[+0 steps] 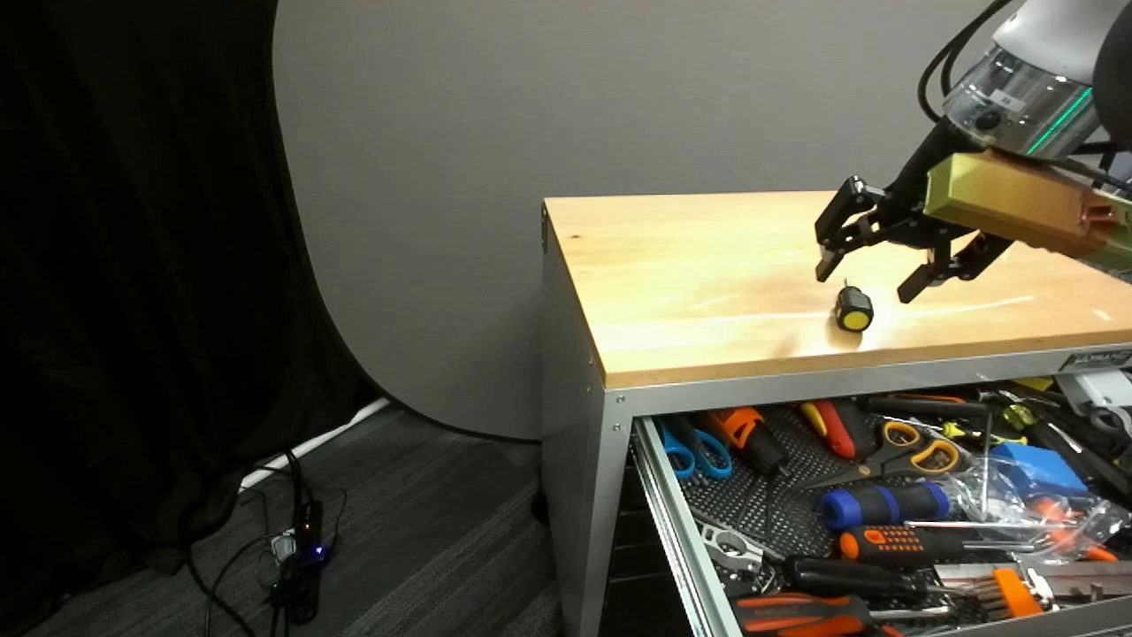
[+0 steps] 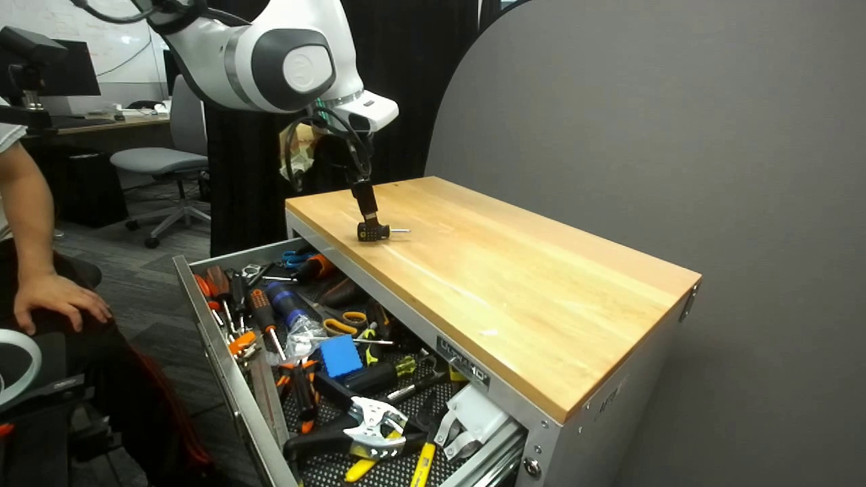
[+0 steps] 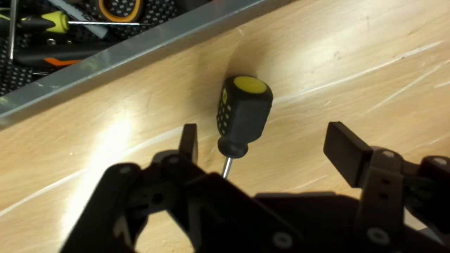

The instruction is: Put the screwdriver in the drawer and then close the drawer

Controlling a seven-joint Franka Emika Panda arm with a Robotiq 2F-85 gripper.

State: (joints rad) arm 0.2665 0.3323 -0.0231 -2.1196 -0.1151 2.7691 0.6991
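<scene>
The stubby black-and-yellow screwdriver lies on the wooden tabletop near its front edge, in both exterior views (image 1: 854, 311) (image 2: 371, 233) and in the wrist view (image 3: 246, 112). Its yellow end cap faces the drawer side; its thin shaft points away from the drawer. My gripper (image 1: 867, 281) is open and empty just above the tabletop. In the wrist view, my gripper (image 3: 262, 149) has its fingertips apart, with the screwdriver's neck between their lines, closer to the left finger. The grey top drawer (image 1: 676, 522) is pulled out; its front panel (image 2: 220, 365) shows in an exterior view.
The drawer holds many tools: scissors (image 1: 920, 453), a blue block (image 2: 340, 356), a spring clamp (image 2: 379, 419) and orange-handled screwdrivers. The wooden tabletop (image 2: 514, 284) extends behind the screwdriver. A person (image 2: 40, 270) sits beside the drawer front.
</scene>
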